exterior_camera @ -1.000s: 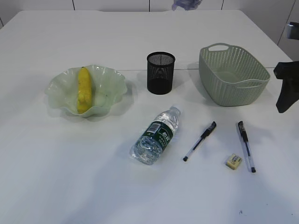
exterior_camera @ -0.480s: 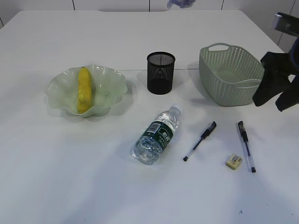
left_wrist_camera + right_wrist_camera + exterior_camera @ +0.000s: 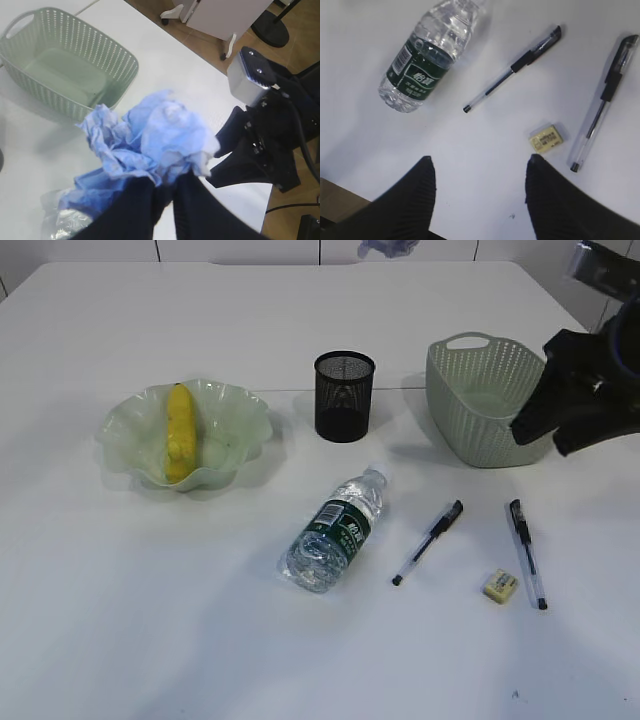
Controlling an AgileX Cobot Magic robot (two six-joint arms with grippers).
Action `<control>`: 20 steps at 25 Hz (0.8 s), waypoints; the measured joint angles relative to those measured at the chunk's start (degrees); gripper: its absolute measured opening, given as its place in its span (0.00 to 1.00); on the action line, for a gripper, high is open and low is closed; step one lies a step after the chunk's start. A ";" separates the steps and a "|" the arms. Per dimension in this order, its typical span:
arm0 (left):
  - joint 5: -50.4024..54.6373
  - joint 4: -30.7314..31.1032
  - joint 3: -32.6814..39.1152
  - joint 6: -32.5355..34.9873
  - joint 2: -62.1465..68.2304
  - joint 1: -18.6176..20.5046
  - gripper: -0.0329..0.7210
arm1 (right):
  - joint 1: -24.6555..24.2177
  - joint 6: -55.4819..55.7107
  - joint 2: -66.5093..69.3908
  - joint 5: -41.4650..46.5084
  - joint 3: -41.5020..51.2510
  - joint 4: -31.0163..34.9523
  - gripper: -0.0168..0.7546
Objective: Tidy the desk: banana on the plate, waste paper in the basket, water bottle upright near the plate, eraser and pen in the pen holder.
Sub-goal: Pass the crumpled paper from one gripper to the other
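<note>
The white table (image 3: 150, 620) carries the green basket (image 3: 495, 405) at the right rear, with the banana (image 3: 180, 430) already lying in the plate (image 3: 125, 455) and the water bottle (image 3: 335, 530) on its side, not yet stood up. The left gripper (image 3: 162, 187) is clenched on the blue waste paper (image 3: 150, 135), held high above the table near the basket, probably for dropping in. The right gripper (image 3: 480, 172), spread and empty, hangs beside the green basket, behind the pens (image 3: 512, 67) and eraser (image 3: 547, 137), likely for the pen holder (image 3: 344, 395).

Open white table (image 3: 150, 640) left of the bottle (image 3: 335, 530) — pens (image 3: 428, 541) and eraser (image 3: 500, 586) crowd the right.
</note>
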 joint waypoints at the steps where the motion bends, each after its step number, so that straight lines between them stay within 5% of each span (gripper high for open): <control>1: 0.00 0.00 0.00 0.00 0.00 0.00 0.10 | 0.00 -0.85 0.00 -0.33 0.00 0.89 0.58; 20: 0.09 1.77 0.00 -0.10 0.00 0.00 0.10 | 0.00 -10.93 0.00 -5.55 0.00 24.34 0.58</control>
